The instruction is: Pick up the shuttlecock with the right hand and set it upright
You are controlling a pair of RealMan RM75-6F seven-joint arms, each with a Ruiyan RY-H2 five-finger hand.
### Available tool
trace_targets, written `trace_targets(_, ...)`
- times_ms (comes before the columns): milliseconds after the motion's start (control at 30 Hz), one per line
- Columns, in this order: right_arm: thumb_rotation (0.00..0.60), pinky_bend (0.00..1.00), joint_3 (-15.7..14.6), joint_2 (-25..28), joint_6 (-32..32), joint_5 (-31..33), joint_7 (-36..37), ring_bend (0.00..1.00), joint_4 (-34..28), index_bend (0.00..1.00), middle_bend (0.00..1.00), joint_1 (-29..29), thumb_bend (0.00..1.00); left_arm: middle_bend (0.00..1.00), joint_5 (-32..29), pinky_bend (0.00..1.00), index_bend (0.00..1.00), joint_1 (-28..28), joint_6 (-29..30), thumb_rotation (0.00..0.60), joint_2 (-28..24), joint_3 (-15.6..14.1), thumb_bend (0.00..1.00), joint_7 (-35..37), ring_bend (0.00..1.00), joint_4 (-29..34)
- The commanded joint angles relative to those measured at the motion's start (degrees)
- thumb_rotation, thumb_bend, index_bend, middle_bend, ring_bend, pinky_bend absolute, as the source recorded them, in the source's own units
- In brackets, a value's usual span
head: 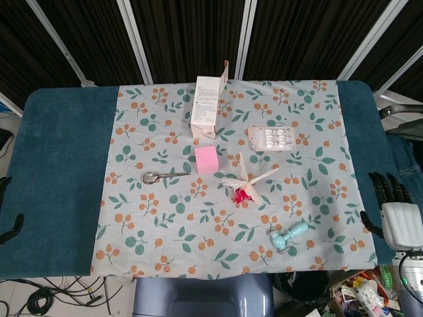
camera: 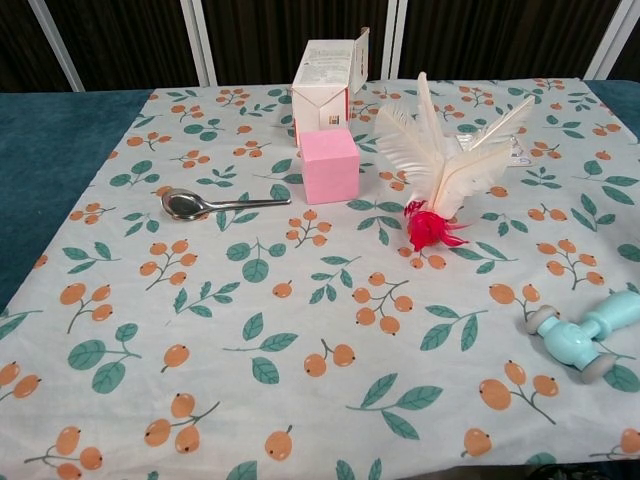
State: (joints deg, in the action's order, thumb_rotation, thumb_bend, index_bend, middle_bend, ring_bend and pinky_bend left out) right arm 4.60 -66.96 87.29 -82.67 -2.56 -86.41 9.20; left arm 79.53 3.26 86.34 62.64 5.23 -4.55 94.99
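Observation:
The shuttlecock [head: 243,186] has white feathers and a red base and sits mid-cloth. In the chest view the shuttlecock [camera: 440,175] stands on its red base with the feathers fanned upward. My right hand [head: 398,214] is far off to the right, over the blue table edge, with its fingers spread and nothing in it. It does not show in the chest view. Only dark slivers of my left hand [head: 8,226] appear at the left edge of the head view, and these are its fingertips.
On the floral cloth [head: 165,218] lie a pink cube [head: 207,159], a metal spoon [head: 162,176], a tall white carton [head: 206,105], a blister pack [head: 271,138] and a teal dumbbell-shaped toy [head: 288,237] near the front right.

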Motion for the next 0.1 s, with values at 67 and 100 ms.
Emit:
trace_targets(67,0.600,0.14,-0.6,-1.0,0.2,-1.2,1.1,0.04,1.6,0.00,0.07,-0.5,0.24,0.08,0.0,0.00,0.06,0.0,0.0,0.600,0.0,0.0,0.39,0.0,0.00,0.0)
trace_targets(100,0.600,0.14,-0.7,-1.2,0.3,-1.6,1.2,0.04,2.0,0.00,0.07,-0.5,0.24,0.08,0.0,0.00,0.06,0.0,0.1,0.600,0.0,0.0,0.39,0.0,0.00,0.0)
